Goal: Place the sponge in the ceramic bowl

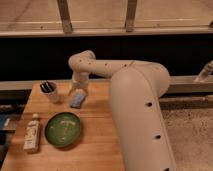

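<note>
My gripper (pixel 79 93) hangs right over the sponge (pixel 76 100), which is outside the ceramic bowl (pixel 63 129), just past its far rim and near the white cup (pixel 49 91); it has not closed on the sponge yet. I judge this step wants a centred, gentle pinch, then a lift that clears the rim. I count one sponge, one bowl, one cup, one bottle (pixel 32 133)

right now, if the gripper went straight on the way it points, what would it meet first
The gripper points down toward the wooden table with the light-blue sponge directly beneath it, so it would most likely meet the sponge first. Whether they already touch is unclear.
</note>
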